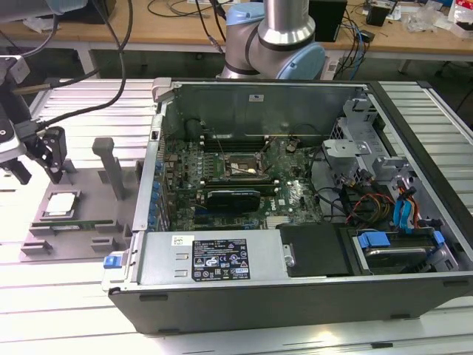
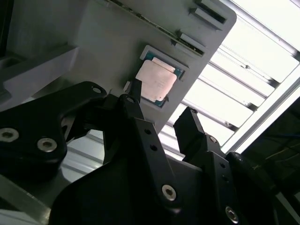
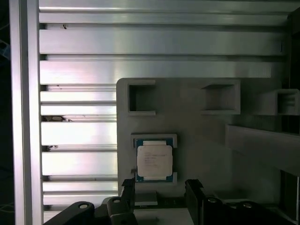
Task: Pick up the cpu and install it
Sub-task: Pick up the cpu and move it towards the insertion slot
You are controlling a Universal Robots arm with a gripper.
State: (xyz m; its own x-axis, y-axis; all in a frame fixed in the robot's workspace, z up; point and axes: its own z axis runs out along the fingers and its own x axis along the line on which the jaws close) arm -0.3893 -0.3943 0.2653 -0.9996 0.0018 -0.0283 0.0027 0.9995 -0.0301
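Grey case (image 1: pixel 222 259) lies open on the exterior view's right, board exposed. Grey tray (image 1: pixel 89 185) sits beside it, on the exterior view's left. Gripper (image 1: pixel 37 174) hangs above the tray, jaws spread, holding nothing. Cpu (image 1: pixel 60 203) rests flat in a tray pocket, just below the fingertips, untouched.

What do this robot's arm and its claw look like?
The arm is a silvery metal tube with pale blue joint caps. The gripper is matte black: two angular fingers dotted with small holes, joined by linkages with silver screw heads.
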